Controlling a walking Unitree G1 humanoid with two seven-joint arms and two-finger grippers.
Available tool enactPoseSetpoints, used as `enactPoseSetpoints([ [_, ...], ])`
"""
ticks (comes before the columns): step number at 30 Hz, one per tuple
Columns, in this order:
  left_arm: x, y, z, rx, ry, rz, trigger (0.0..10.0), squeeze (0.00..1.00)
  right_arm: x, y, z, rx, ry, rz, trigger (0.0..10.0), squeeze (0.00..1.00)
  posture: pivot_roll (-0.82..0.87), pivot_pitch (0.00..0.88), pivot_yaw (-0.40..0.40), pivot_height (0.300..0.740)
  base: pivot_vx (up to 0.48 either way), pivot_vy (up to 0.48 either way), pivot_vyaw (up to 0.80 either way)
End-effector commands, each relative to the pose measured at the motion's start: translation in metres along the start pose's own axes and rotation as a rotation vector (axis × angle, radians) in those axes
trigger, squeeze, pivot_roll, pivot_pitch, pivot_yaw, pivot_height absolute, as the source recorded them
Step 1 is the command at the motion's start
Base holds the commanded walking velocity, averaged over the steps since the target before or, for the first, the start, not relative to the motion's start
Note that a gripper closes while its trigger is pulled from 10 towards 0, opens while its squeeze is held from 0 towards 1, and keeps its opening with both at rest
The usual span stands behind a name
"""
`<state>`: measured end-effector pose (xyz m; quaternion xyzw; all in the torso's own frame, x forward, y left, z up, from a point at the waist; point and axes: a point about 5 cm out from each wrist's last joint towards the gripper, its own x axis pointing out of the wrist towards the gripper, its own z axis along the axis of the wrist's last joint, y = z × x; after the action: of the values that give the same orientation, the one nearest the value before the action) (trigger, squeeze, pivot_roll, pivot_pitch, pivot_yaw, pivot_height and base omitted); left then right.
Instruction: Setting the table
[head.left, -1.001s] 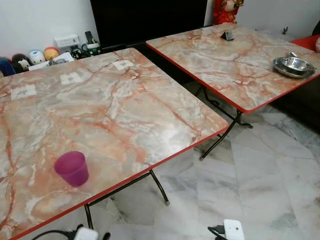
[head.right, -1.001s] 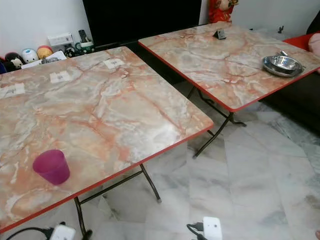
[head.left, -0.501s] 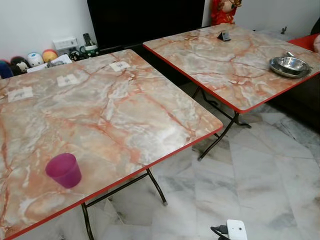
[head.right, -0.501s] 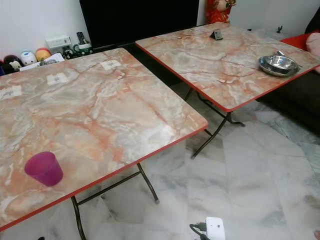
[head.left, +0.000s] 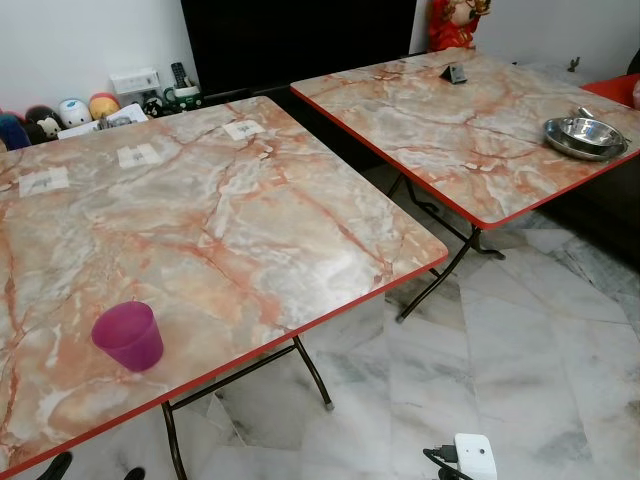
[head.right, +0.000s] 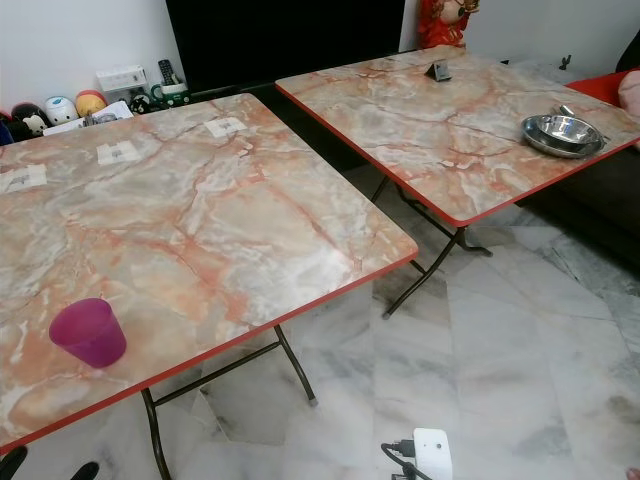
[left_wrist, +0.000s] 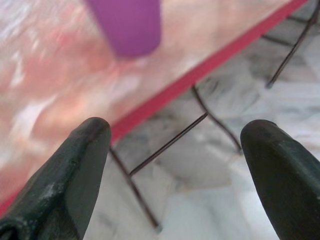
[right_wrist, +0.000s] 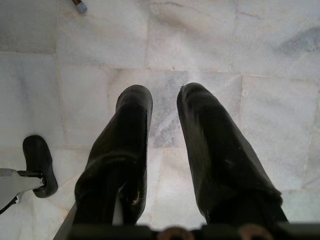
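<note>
Two folding tables with marble-pattern tops and red edging, set corner to corner on a pale marble floor (head.left: 520, 360).

Purple cup (head.left: 128, 336) stands upright on the near table (head.left: 250, 220), mouth up, long axis vertical, tapering to a narrower base. It sits near the table's front edge, toward the robot's left, with bare tabletop all around it.

Left gripper (left_wrist: 175, 140) is low, off the front edge of the near table, fingers spread wide with nothing between them. In the left wrist view the cup's lower body shows blurred just past the red edge, with the table's dark folding legs under it. Fingertips also peek in at the bottom left of the head views (head.left: 55, 465).

Right gripper (right_wrist: 165, 97) points down at the floor tiles, fingers close together with a slim gap, holding nothing.

Steel bowl (head.left: 585, 136) sits on the far table (head.left: 470, 110) near its right edge, open side up. Small dark object (head.left: 455, 74) at that table's back. Three paper labels (head.left: 138, 155) lie along the back of the near table. Toys (head.left: 70, 110) and a socket box line the wall behind.
</note>
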<state>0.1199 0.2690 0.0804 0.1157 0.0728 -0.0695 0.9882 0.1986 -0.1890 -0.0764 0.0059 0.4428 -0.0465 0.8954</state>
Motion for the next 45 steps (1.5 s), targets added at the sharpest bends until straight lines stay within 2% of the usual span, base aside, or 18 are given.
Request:
enactPoseSetpoints([
  [1,0.009,-0.001,0.008,-0.014,-0.016,-0.001,10.0,0.0,0.0,-0.001,-0.003,-0.007,0.015,-0.001,10.0,0.0,0.13,0.06,-0.02,0.74,0.0,0.0,0.0],
  [2,0.023,-0.003,0.013,-0.018,-0.028,0.002,10.0,0.0,0.0,-0.001,-0.003,-0.008,0.016,-0.001,10.0,0.0,0.13,0.061,-0.019,0.74,0.0,0.0,0.0],
  [3,0.03,-0.004,0.015,-0.016,-0.036,-0.001,10.0,0.0,0.0,-0.001,-0.003,-0.009,0.016,-0.001,10.0,0.0,0.12,0.06,-0.02,0.74,0.0,0.0,0.0],
  [4,0.03,-0.004,0.015,-0.016,-0.036,-0.001,10.0,0.0,0.0,-0.001,-0.003,-0.009,0.016,-0.001,10.0,0.0,0.12,0.06,-0.02,0.74,0.0,0.0,0.0],
  [5,0.05,-0.003,0.016,-0.06,-0.057,0.057,10.0,0.0,0.0,0.0,-0.003,-0.006,0.016,-0.002,10.0,0.0,0.1,0.059,-0.016,0.74,0.0,0.0,0.0],
  [8,0.074,-0.004,0.015,-0.115,-0.072,0.114,10.0,0.0,0.0,0.001,-0.004,0.003,0.015,-0.007,10.0,0.0,0.08,0.06,-0.015,0.74,0.0,0.0,0.0],
  [9,0.077,-0.006,0.016,-0.12,-0.067,0.114,10.0,0.0,-0.001,0.001,-0.004,0.007,0.015,-0.01,10.0,0.0,0.07,0.061,-0.014,0.74,0.0,0.0,0.0],
  [24,0.081,-0.008,0.002,-0.129,0.002,0.199,10.0,0.0,-0.001,-0.001,-0.005,0.003,0.017,-0.016,10.0,0.0,0.06,0.072,-0.021,0.74,0.0,0.0,0.0],
  [32,0.097,-0.011,0.0,-0.156,-0.002,0.246,10.0,0.0,-0.001,-0.001,-0.004,0.002,0.014,-0.017,10.0,0.0,0.05,0.07,-0.023,0.74,0.0,0.0,0.0],
  [45,0.112,-0.008,0.003,-0.18,-0.031,0.33,10.0,0.0,-0.001,-0.001,-0.004,0.003,0.015,-0.016,10.0,0.0,0.05,0.071,-0.023,0.74,0.0,0.0,0.0],
])
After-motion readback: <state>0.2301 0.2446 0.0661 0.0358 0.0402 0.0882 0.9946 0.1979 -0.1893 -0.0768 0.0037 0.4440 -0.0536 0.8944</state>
